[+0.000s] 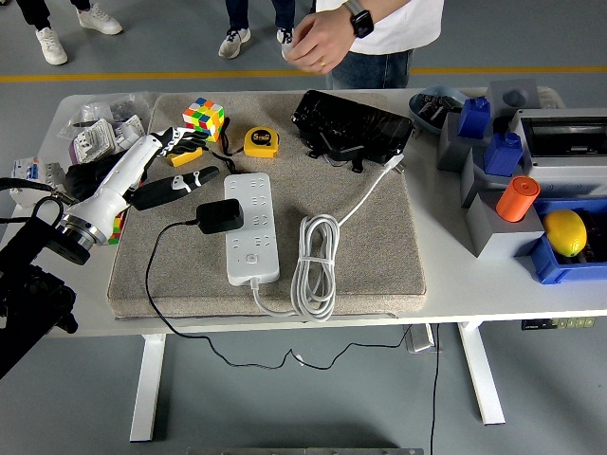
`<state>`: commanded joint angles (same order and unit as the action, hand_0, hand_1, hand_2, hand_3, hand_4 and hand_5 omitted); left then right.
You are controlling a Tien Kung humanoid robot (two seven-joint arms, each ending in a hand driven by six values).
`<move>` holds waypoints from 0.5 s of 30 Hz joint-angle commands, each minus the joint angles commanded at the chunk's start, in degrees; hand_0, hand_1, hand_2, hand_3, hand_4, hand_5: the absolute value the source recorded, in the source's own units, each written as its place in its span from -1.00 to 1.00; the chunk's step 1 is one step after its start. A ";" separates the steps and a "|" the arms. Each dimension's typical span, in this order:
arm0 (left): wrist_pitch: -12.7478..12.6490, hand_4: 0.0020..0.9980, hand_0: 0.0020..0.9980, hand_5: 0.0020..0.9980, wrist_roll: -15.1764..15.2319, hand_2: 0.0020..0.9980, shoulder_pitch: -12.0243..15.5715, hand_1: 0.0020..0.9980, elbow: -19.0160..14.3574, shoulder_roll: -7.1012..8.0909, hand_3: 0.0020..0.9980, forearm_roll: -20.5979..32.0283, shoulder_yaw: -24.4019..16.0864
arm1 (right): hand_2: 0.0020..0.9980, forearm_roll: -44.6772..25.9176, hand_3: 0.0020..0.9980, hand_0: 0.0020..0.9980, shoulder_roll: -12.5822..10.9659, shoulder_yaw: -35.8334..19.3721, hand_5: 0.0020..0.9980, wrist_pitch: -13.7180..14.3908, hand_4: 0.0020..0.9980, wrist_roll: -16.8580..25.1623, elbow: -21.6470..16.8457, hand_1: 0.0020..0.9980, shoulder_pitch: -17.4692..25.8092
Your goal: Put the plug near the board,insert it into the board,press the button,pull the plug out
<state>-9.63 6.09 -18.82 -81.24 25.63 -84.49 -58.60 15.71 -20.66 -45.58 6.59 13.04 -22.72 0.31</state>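
Grey floor with a yellow line lies behind the white tabletop (446,275), where a beige pad (370,246) carries most of the things. From the head view, which is my only view, I see the white power board (252,230) lying lengthwise on the pad, its own cable (316,261) coiled just beside it. The black plug (220,216) sits at the board's left edge, touching it; I cannot tell if its pins are fully inside. Its thin black cord (161,284) runs off the near edge of the tabletop.

My left robot hand (180,180) is held above the pad near the plug, apart from it, with fingers loosely extended and holding nothing. The right one is not visible. A person's hand (318,43) is lifted above the far side, away from the board.

I judge one risk: nobody holds the board, so pushing or pulling the plug may slide it on the soft pad. The hanging cord could also drag the plug sideways.
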 joint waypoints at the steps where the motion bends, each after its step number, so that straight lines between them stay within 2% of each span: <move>1: 0.15 1.00 0.07 0.60 -0.20 0.39 -0.14 0.31 -0.26 0.34 0.57 -0.05 0.29 | 0.45 -0.01 0.25 0.42 -0.06 0.06 0.23 0.00 1.00 0.00 0.00 0.43 0.01; 4: 0.86 1.00 0.07 0.60 -0.73 0.39 -1.06 0.31 -1.31 2.18 0.57 0.03 2.03 | 0.45 -0.05 0.25 0.42 -0.25 0.21 0.23 -0.01 1.00 0.00 -0.02 0.43 0.02; 5: 1.05 0.93 -0.63 -0.33 -1.01 -0.11 -1.29 -0.25 -1.58 2.66 0.59 0.03 2.47 | 0.45 -0.04 0.25 0.42 -0.27 0.23 0.23 -0.01 1.00 -0.01 -0.03 0.43 0.01; 10: 2.31 0.93 -0.63 -0.33 -3.06 -0.11 -3.16 -0.25 -3.38 5.92 0.59 -0.67 5.81 | 0.45 -0.02 0.25 0.42 -0.48 0.33 0.23 -0.04 1.00 -0.02 -0.12 0.43 -0.12; 11: 2.78 0.58 -0.81 -0.96 -3.73 -0.37 -3.75 -0.57 -3.87 6.65 0.66 -1.04 6.71 | 0.45 -0.05 0.25 0.42 -0.47 0.24 0.23 -0.03 1.00 -0.02 -0.10 0.43 -0.10; 15: 4.96 0.58 -0.81 -0.96 -6.60 -0.37 -5.92 -0.57 -5.37 8.66 0.66 -1.28 9.67 | 0.45 -0.10 0.25 0.42 -0.52 0.00 0.23 -0.03 1.00 -0.02 -0.10 0.43 -0.05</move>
<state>-4.68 -0.50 -24.74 -86.61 34.29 -85.77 -48.93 15.60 -21.18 -45.59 6.57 13.02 -22.82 0.26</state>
